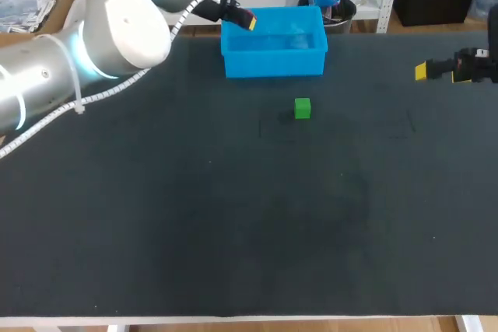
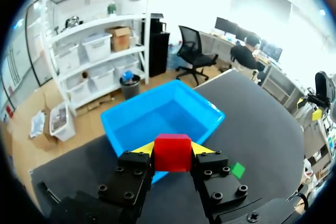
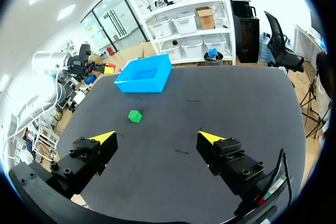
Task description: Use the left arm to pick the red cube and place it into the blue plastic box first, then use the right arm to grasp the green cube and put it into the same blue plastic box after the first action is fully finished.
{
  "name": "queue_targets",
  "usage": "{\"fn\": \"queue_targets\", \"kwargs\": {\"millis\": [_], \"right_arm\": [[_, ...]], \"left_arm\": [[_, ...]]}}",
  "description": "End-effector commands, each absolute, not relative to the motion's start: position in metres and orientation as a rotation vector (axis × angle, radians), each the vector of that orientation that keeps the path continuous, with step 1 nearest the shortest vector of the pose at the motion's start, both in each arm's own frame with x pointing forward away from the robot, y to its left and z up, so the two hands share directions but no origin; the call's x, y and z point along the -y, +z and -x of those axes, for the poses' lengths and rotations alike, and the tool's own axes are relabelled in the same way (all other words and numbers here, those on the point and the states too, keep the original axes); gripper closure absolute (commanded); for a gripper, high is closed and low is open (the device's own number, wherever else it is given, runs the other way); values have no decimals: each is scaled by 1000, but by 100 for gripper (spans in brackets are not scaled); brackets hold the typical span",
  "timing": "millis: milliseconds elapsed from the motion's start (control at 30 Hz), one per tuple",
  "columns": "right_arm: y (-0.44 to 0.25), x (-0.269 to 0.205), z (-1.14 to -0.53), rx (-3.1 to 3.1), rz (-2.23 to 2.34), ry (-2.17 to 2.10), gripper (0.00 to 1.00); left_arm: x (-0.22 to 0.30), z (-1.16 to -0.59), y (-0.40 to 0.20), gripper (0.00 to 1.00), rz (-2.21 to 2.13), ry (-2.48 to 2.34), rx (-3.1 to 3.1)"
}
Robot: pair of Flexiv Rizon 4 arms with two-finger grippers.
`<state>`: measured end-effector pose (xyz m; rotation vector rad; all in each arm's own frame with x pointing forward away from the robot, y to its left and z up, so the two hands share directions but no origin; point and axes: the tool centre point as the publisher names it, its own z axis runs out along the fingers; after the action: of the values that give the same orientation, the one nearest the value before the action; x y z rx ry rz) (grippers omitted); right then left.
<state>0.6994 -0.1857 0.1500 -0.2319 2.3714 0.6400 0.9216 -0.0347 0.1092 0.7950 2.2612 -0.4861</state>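
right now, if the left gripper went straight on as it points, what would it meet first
Probably the blue plastic box, directly ahead of the left gripper and its red cube; wall or inside, depth unclear.

The blue box sat straight ahead of the left gripper with its top uncovered and its floor in full sight. Only its near wall, just under the fingertips pinching the red cube, stood in the way. Ahead of the right gripper, whose fingers were spread wide, plain table stretched to the green cube. The cube stood alone, well short of the box. The left arm hung at the box's far side, off that line.
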Motion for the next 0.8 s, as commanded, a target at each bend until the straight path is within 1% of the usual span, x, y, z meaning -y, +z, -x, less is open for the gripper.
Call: {"fn": "queue_targets", "kwargs": {"millis": [33,433,800], "right_arm": [[150,185,-700,-2372,232,637,0],[150,185,-700,-2372,232,637,0],[150,185,-700,-2372,232,637,0]], "left_arm": [[45,-945,95,100,-809,-495,-2253],[52,-968,77,100,-800,-468,-2290],[54,-974,57,100,-785,-420,-2391]]}}
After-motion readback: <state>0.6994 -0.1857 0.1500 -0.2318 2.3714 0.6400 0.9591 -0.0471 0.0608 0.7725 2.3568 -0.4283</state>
